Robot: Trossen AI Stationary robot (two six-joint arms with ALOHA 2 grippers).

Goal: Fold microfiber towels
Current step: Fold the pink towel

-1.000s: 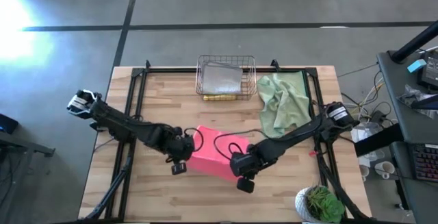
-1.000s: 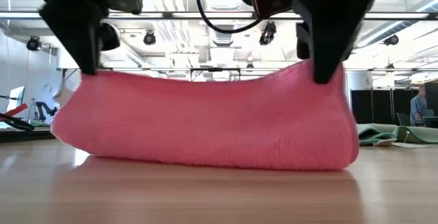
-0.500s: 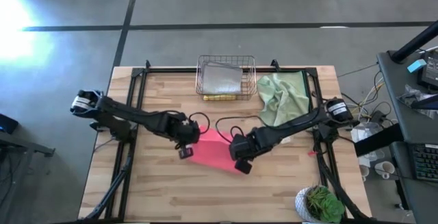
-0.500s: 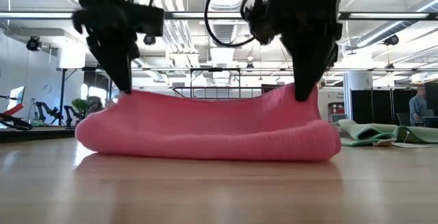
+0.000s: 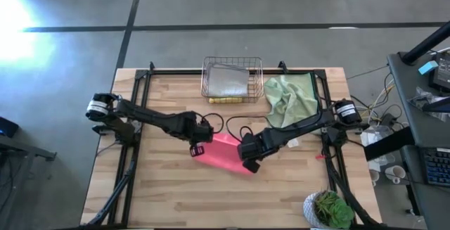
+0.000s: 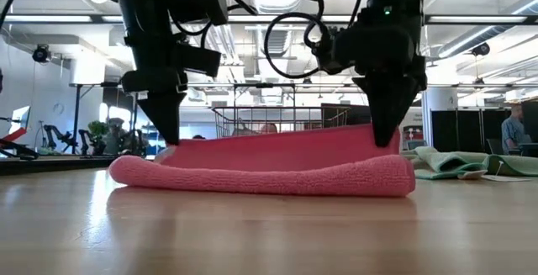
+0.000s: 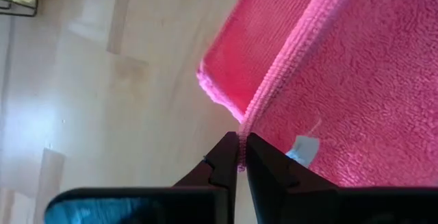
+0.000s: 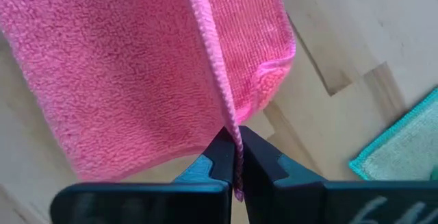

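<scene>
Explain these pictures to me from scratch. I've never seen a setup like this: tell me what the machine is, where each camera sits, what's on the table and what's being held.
This is a robot with two dark jointed arms working at a wooden table. One picture looks straight down from above, one looks level across the tabletop, and two come from cameras on the arms' wrists.

Each arm ends in a two-finger end effector. The left end effector and the right end effector are both shut on the edge of a hot pink towel, one at each end, carrying that edge over the layer lying on the wood, as in a fold.

Farther back stands a copper wire basket with a grey towel and a yellow one inside. Beside it lies a crumpled pale green towel. A potted plant sits at the table's near corner.
</scene>
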